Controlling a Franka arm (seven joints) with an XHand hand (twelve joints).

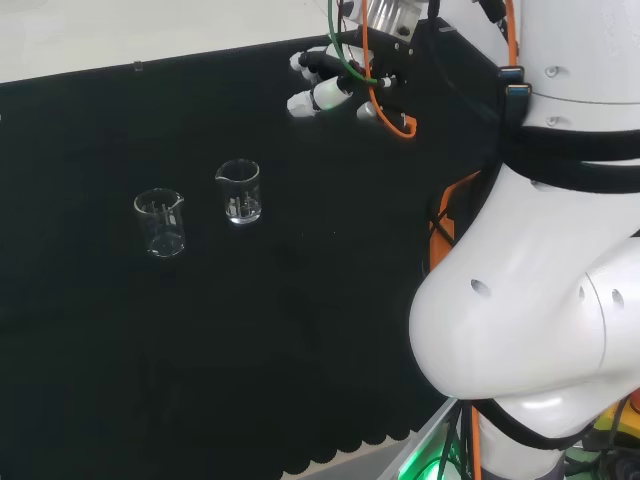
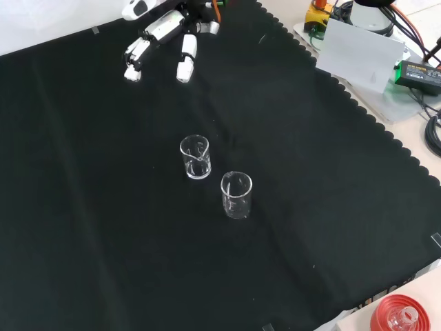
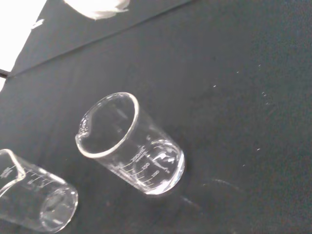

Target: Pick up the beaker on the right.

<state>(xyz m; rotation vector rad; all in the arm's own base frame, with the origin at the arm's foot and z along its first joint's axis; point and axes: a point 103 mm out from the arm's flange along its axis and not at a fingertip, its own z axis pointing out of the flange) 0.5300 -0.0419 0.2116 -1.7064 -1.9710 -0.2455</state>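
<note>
Two clear glass beakers stand upright mid-frame in the head view: the right beaker (image 1: 239, 191) just beside the left beaker (image 1: 161, 222) (the right one holds a little clear liquid, the left one looks empty). The robot hand (image 2: 162, 34), fingers straight and spread, hovers over the black-clothed worktop (image 2: 103, 241) at the front view's top, well apart.

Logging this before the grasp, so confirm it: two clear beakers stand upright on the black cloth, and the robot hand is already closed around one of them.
Wrong on the grip. The front view shows the robot hand open above the black cloth, well apart from both upright beakers, the nearer one and the farther one. It holds nothing.
</note>
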